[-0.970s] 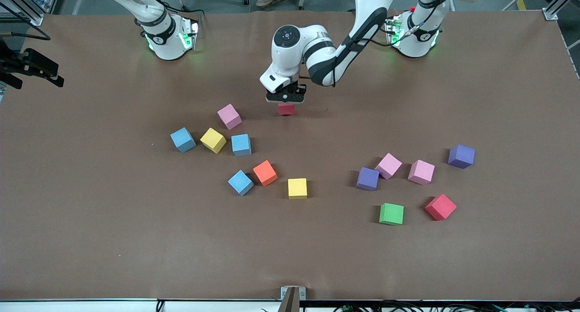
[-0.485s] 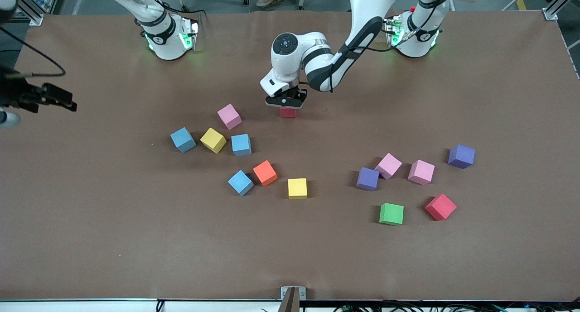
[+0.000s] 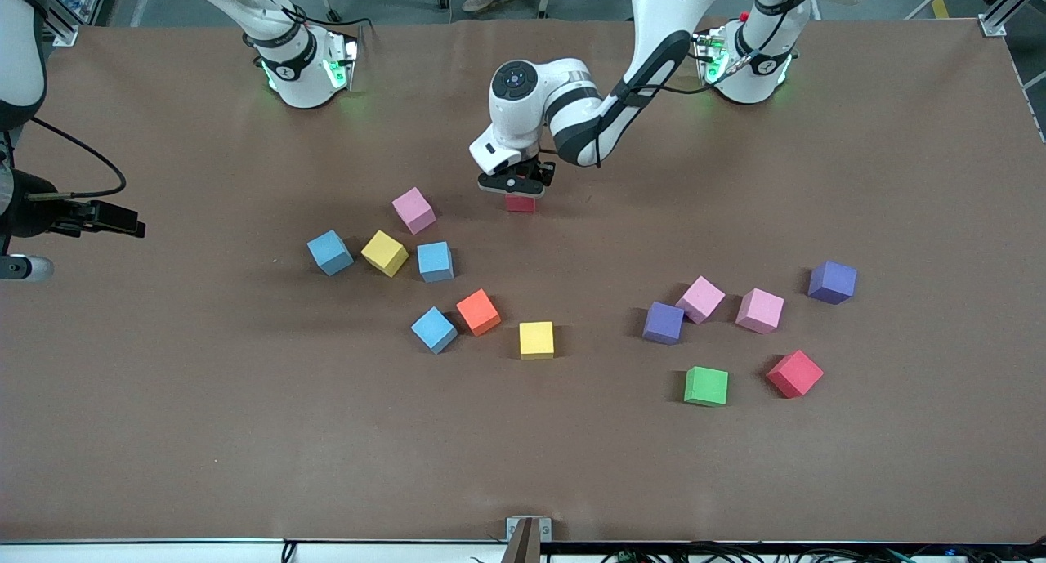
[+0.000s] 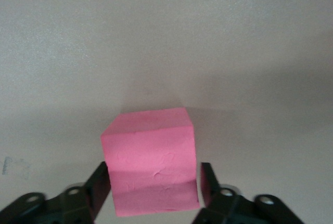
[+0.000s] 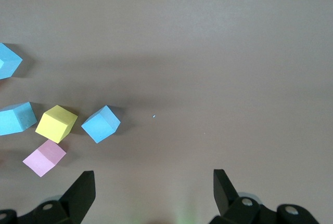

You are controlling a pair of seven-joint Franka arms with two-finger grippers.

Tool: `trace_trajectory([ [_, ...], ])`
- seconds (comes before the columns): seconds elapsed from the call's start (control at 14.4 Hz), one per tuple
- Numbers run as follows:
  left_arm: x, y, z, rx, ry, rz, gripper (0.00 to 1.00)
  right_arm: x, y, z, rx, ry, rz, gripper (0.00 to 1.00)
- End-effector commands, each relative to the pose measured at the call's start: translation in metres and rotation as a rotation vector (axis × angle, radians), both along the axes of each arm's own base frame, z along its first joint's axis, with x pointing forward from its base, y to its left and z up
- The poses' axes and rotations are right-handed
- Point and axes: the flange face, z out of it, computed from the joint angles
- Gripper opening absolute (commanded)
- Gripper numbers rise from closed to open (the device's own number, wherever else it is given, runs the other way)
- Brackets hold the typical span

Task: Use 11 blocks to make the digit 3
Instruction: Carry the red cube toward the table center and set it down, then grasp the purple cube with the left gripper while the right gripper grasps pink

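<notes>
Blocks [image 3: 537, 339] dot brown table [image 3: 245, 432]; left gripper [image 3: 512, 185] loosely straddles red block [image 3: 520, 203], right gripper [image 5: 153, 193] wide.

Lighting even and moderately bright, diffuse from overhead; no glare on the matte brown counter [image 3: 245, 432]. The blocks [image 3: 536, 339] cast short, soft shadows toward 3 o'clock from the left group and 9 o'clock from the right group in the front view. Green indicator glow spills onto the counter at both arm bases. Front view sharp, with slight bowing at the edges. Left wrist view washed out and pale; its red block [image 4: 151, 159] reads pink, slightly soft.
</notes>
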Motion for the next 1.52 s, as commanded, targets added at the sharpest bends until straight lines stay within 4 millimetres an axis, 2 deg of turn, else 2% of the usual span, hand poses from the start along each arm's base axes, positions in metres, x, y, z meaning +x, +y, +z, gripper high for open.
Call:
trace_trajectory([
  [0.0,0.006,-0.001,0.008,0.004,-0.012,0.013,1.00,-0.003,0.003,0.007,-0.027,0.000,-0.089,1.00],
  [0.14,0.013,0.001,0.027,0.016,-0.032,0.016,1.00,-0.005,0.013,0.003,-0.043,0.020,-0.230,1.00],
  [0.28,0.028,-0.002,0.053,0.007,-0.053,0.046,1.00,-0.006,0.030,-0.003,-0.060,0.034,-0.316,1.00],
  [0.35,0.047,0.002,0.065,-0.004,-0.061,0.080,1.00,-0.008,0.038,-0.008,-0.072,0.045,-0.365,1.00],
  [0.55,0.121,0.020,0.097,-0.068,-0.100,0.184,1.00,-0.014,0.069,-0.020,-0.096,0.073,-0.489,1.00],
  [0.62,0.147,0.029,0.100,-0.084,-0.103,0.224,1.00,-0.018,0.078,-0.020,-0.080,0.083,-0.545,1.00],
  [0.69,0.175,0.039,0.096,-0.098,-0.102,0.269,1.00,-0.022,0.085,-0.022,-0.074,0.088,-0.586,1.00],
  [0.76,0.194,0.040,0.099,-0.119,-0.105,0.296,1.00,-0.028,0.094,-0.024,-0.078,0.084,-0.611,1.00],
  [0.9,0.209,0.044,0.090,-0.119,-0.106,0.310,1.00,-0.046,0.103,-0.035,-0.081,0.082,-0.666,1.00],
  [1.04,0.235,0.061,0.073,-0.097,-0.120,0.306,1.00,-0.072,0.116,-0.060,-0.075,0.076,-0.729,1.00],
  [1.11,0.259,0.068,0.074,-0.110,-0.136,0.321,1.00,-0.085,0.134,-0.075,-0.083,0.063,-0.758,1.00],
  [1.18,0.273,0.067,0.075,-0.123,-0.141,0.324,1.00,-0.095,0.150,-0.091,-0.093,0.057,-0.790,1.00],
  [1.32,0.287,0.068,0.070,-0.118,-0.117,0.336,1.00,-0.115,0.184,-0.123,-0.112,0.045,-0.835,1.00],
  [1.45,0.294,0.073,0.060,-0.112,-0.108,0.286,1.00,-0.133,0.216,-0.150,-0.124,0.025,-0.878,1.00],
])
